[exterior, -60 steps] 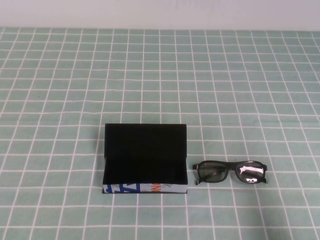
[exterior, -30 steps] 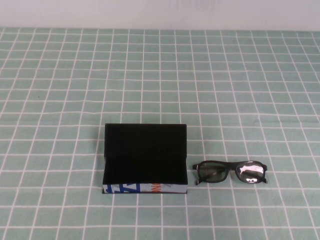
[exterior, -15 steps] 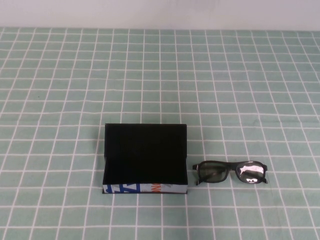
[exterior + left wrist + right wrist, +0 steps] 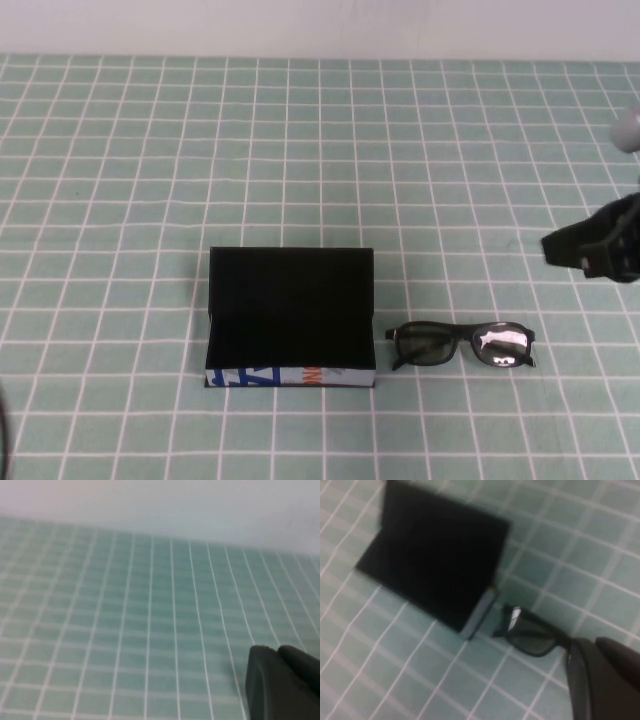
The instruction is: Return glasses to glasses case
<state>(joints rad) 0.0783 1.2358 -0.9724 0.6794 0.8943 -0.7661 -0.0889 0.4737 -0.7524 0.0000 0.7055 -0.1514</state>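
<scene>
**Right hand closing in on the glasses**

Right hand (image 4: 590,247) hovers at the table's right edge, above and beyond the glasses (image 4: 461,345); it's shut and empty. Best bet imo: drop onto the frame's bridge, not the lenses. Glasses lie flat just right of the open glasses case (image 4: 290,318), nearly touching. Left hand (image 4: 280,685) is off by bare table (image 4: 300,150), shut and empty. Nothing blocks the path.
</scene>
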